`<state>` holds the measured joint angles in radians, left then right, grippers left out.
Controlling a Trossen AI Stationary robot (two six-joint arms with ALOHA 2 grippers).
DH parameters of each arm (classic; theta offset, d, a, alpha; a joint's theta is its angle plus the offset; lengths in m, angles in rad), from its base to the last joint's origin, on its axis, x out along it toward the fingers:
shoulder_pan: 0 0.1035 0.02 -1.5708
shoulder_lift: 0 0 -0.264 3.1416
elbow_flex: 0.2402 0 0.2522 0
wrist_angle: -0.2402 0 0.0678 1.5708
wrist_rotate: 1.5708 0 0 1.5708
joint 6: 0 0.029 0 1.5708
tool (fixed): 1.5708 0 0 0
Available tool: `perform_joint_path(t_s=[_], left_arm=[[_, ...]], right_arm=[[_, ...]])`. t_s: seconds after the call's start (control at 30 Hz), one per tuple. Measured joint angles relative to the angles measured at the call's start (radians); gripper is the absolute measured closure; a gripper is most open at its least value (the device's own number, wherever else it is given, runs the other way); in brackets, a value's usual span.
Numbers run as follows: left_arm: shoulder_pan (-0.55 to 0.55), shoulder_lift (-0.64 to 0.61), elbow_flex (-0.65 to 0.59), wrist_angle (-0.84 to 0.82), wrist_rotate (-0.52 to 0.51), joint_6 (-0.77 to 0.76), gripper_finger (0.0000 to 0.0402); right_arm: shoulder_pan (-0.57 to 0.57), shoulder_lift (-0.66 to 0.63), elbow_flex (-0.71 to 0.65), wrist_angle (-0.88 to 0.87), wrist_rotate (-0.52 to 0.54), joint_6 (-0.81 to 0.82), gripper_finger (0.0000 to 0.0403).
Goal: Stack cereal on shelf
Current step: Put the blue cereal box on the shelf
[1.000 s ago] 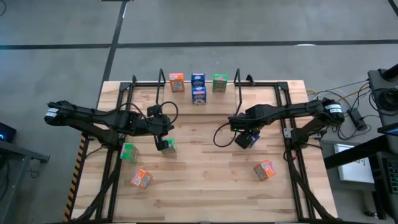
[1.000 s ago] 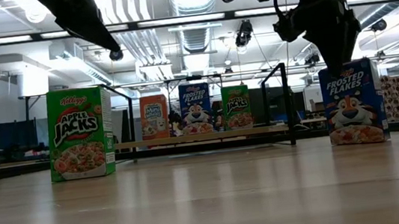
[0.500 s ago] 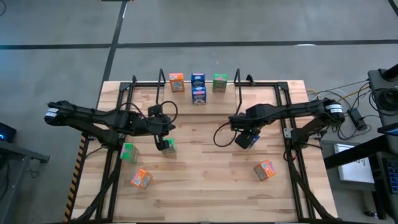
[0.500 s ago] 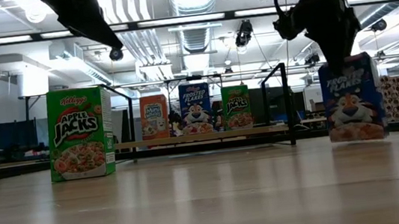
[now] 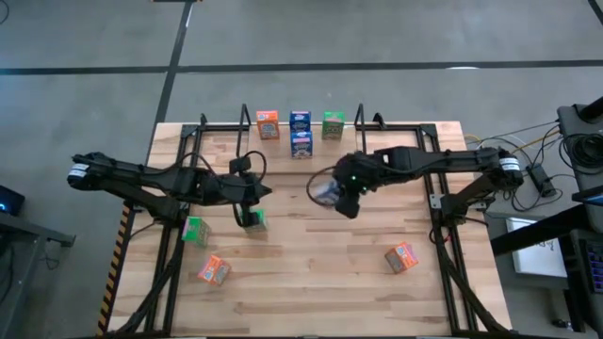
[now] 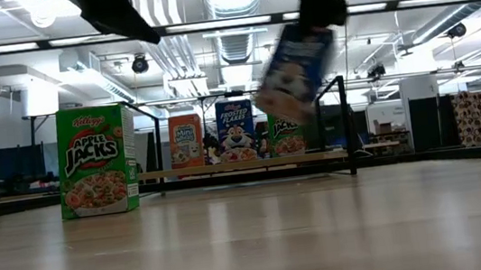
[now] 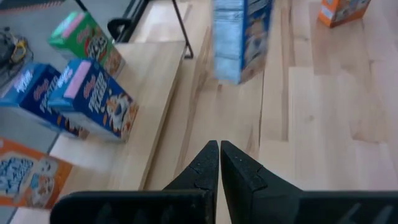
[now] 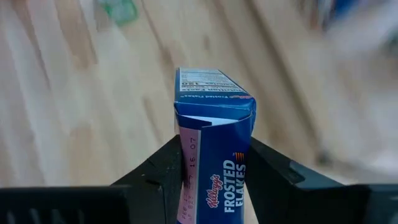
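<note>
The right pincer is clamped on a blue Frosted Flakes box, held clear of the surface near the shelf. Four boxes sit at the shelf already: an orange Mini-Wheats box, two blue boxes and a green Apple Jacks box. Left to place are the carried box, two green boxes and two orange boxes. The left pincer, fully shut and empty, hovers over one green box, partly hiding it. The carried box is motion-blurred in the low view.
</note>
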<state>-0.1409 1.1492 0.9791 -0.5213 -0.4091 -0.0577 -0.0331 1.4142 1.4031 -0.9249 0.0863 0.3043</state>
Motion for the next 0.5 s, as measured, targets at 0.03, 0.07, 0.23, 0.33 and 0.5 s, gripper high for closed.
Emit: perform_joint_path(t_s=[0.03, 0.07, 0.23, 0.33, 0.5], left_arm=[[0.0, 0.002, 0.0, 0.01, 0.0, 0.01, 0.0401], [0.0, 0.003, 0.0, 0.02, 0.0, 0.019, 0.0401], [0.0, 0.003, 0.0, 0.044, 0.0, 0.031, 0.0401], [0.0, 0.003, 0.0, 0.058, 0.0, 0.031, 0.0401], [0.0, 0.026, 0.0, 0.085, 0.0, 0.038, 0.0401]], right_arm=[[-0.003, 0.001, 0.003, 0.038, 0.018, -0.055, 0.0266], [-0.007, 0.001, 0.005, 0.071, 0.03, -0.112, 0.0266], [-0.044, 0.002, -0.011, 0.22, 0.048, -0.369, 0.0266], [-0.078, 0.003, -0.014, 0.257, 0.046, -0.456, 0.0266], [-0.132, 0.03, 0.002, 0.279, 0.047, -0.519, 0.0266]])
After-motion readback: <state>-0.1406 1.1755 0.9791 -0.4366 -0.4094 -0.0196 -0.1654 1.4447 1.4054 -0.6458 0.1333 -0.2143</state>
